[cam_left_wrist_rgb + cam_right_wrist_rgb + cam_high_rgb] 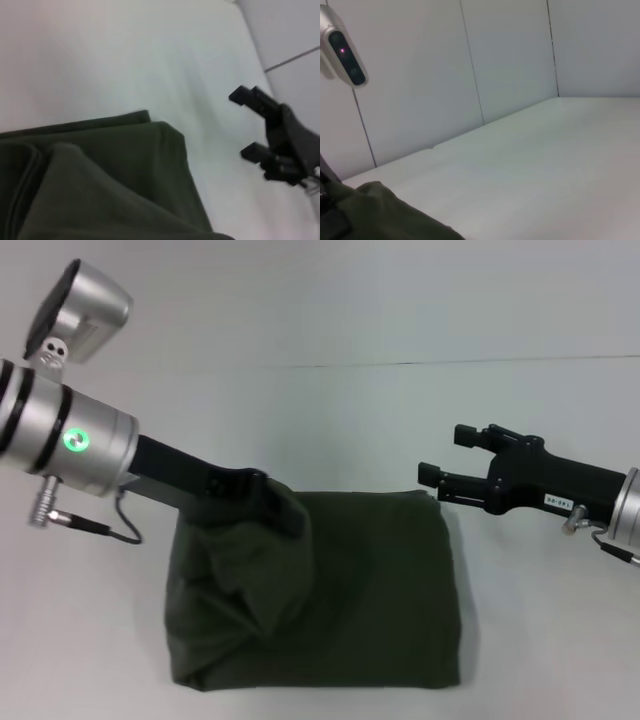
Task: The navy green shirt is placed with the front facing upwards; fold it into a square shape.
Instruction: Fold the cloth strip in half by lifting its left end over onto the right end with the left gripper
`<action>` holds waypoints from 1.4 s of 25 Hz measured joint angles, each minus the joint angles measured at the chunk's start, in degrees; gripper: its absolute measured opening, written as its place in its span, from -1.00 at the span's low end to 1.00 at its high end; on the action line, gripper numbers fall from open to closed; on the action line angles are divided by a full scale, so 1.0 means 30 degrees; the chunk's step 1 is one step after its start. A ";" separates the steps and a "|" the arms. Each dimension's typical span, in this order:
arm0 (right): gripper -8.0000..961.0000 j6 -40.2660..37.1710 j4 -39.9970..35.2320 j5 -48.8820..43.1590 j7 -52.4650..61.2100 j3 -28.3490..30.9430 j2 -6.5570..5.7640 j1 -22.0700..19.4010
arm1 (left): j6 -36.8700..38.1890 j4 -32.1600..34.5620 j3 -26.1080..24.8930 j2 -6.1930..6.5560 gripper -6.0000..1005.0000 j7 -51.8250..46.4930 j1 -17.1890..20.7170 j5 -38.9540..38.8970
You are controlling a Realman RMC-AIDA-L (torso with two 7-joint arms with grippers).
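Two arms frame one folded bundle, and the relation that matters is that the navy green shirt (pixel 330 590) lies under and just in front of the left gripper (pixel 268 502) while it sits below and to the left of the right gripper (pixel 455 465). Starting at the left, the left arm reaches in from the upper left, slanting down across the worktop (pixel 330 420), and its black end is buried in a raised fold at the shirt's upper left corner; cloth bunches up around it, so its jaws appear to be holding that fold, though the tips themselves are hidden. In the left wrist view the shirt (pixel 100 180) fills the near part, with doubled layers and a thick rolled edge, and the other arm's gripper (pixel 260 125) hangs farther off over bare worktop. The shirt already forms a rough rectangle, its long axis running left to right, smooth on the right half and lumpy on the left. At the right, the right gripper hovers level, pointing left, just beside the shirt's upper right corner and clear of it, jaws set wide apart and empty. By my judgement the left arm is the one at work.
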 joint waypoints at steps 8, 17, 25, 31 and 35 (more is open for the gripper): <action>0.94 0.0325 0.0179 0.0003 0.0000 0.0004 0.0002 0.0001 | -0.1651 -0.1579 0.0198 0.0014 -0.75 0.0402 0.0937 -0.2854; 0.94 0.0778 0.0205 0.0710 0.0000 0.0072 0.0012 0.0066 | -0.2663 -0.3886 0.0283 -0.0025 -0.75 0.1777 0.0886 -0.3931; 0.94 0.1939 0.0426 0.2499 0.0000 0.0077 0.0001 -0.0044 | -0.3145 -0.5046 0.0736 -0.0044 -0.71 0.2695 0.1041 -0.4813; 0.94 0.2340 0.0473 0.2577 0.0001 -0.0013 0.0027 0.0067 | -0.3108 -0.6184 0.0732 -0.0040 -0.49 0.3771 0.0954 -0.5597; 0.94 0.2362 0.0474 0.2606 0.0001 -0.0035 0.0031 0.0090 | -0.3066 -0.6278 0.0709 -0.0026 -0.23 0.3926 0.1122 -0.6229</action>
